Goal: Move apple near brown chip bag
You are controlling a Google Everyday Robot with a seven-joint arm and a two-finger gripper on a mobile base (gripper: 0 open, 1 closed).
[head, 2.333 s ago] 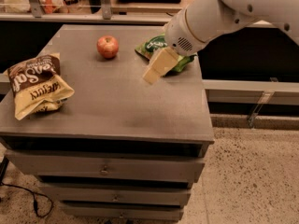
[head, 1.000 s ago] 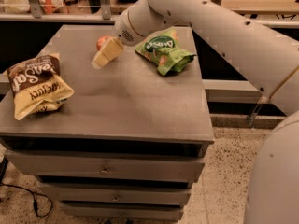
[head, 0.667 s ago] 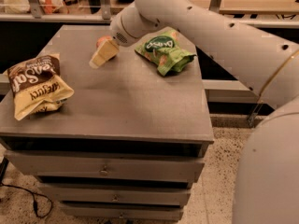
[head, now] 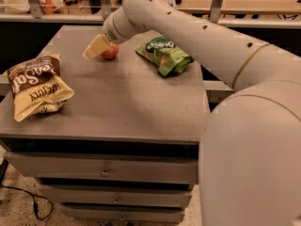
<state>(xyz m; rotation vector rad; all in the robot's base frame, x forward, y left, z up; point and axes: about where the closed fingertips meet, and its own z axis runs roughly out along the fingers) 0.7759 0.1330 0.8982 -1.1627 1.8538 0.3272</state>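
Note:
The apple [head: 111, 52] is small and red and sits at the back of the table top, partly hidden by my gripper [head: 96, 47]. The gripper's cream tip is right at the apple's left side, low over the table. The brown chip bag [head: 36, 85] lies flat at the table's left edge, dark brown on top with white lettering and tan-yellow below. It is well to the left and in front of the apple and apart from the gripper.
A green chip bag [head: 165, 55] lies at the back right of the grey table top [head: 122, 107]. My arm [head: 197, 32] spans from the right over it. Drawers [head: 103, 173] are below the front edge. A shelf and rail stand behind.
My gripper has swung left from beside the green bag across the back of the table and now hovers near the apple. Both bags have stayed put.

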